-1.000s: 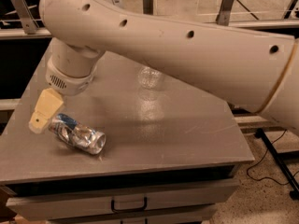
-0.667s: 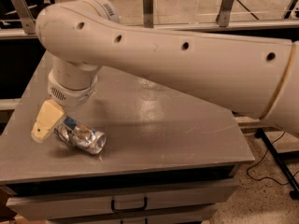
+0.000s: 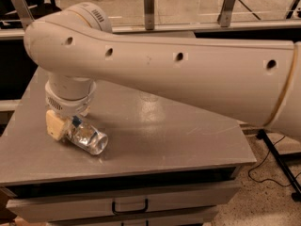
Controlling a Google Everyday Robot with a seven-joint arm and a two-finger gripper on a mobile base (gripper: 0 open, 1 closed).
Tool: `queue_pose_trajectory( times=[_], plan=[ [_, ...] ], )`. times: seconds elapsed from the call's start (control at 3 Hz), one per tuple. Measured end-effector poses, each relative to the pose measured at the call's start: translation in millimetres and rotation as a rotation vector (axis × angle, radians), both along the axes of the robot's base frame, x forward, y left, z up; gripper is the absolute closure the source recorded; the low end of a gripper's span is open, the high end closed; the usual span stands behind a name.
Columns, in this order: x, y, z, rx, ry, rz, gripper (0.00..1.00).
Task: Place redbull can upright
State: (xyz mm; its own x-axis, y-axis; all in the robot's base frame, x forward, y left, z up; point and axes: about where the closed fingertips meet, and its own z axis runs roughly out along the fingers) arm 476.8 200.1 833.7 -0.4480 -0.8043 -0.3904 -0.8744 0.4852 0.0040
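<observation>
The redbull can lies on its side near the left front of the grey table. It is silver with a creased wall and a small blue patch, and its silver end faces front right. My gripper hangs from the big white arm and is down at the can's left end, touching or very close to it. The wrist hides whether it has hold of the can.
The arm spans the whole table from the right. A drawer with a dark handle sits under the tabletop. Metal rail posts stand behind the table. A black stand leg and cable lie on the floor to the right.
The arm has swung lower and nearer to the camera. The gripper has come down from beside the can onto its left end. The clear bottle at the back is now hidden behind the arm.
</observation>
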Motion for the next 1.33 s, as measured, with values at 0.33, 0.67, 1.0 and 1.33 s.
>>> queue_pose_trajectory(
  times=[0.33,0.67,1.0,1.33],
  plan=[
    [4.6,-6.5,5.4,-0.012,-0.025,-0.016,0.65],
    [23.8,-16.4,30.1,0.026,-0.099,-0.015,0.87],
    [57.2,-29.0,77.7,0.157,-0.210,0.004,1.00],
    [84.1,-38.9,128.5,0.361,-0.303,0.013,1.00]
  ],
)
